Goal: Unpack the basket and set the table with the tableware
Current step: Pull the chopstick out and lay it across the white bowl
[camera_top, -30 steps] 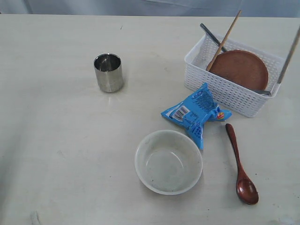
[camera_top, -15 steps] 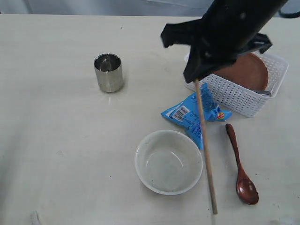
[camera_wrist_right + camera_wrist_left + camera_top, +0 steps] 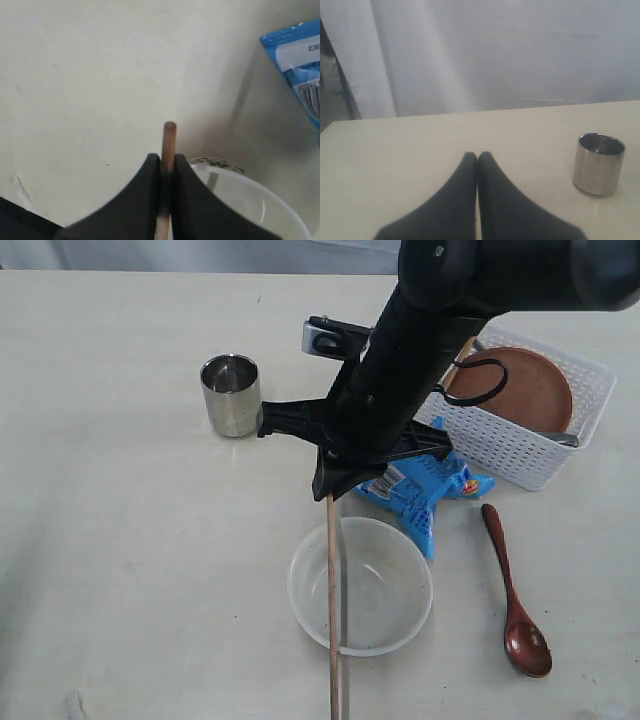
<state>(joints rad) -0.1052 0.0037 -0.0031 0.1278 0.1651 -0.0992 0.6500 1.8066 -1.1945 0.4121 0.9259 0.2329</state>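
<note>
A slender light wooden chopstick [image 3: 333, 610] is clamped between the black fingers [image 3: 142, 200] of the right gripper [image 3: 330, 488]. In the exterior view it is seen across the left part of the off-white round bowl [image 3: 390, 590], which stands near on the pale cream tabletop [image 3: 120, 540]. The left gripper [image 3: 477, 157] is pressed closed on nothing, well above the table. A brown round plate [image 3: 520, 385] lies in the white lattice plastic basket [image 3: 500, 450] at far right. A dark wooden spoon [image 3: 510, 590] lies right of the bowl, and a blue snack packet [image 3: 425, 485] between bowl and basket.

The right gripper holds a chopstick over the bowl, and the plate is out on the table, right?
No, the plate sits in the basket, as the exterior view shows; the right gripper does hold a chopstick over the bowl.
</note>
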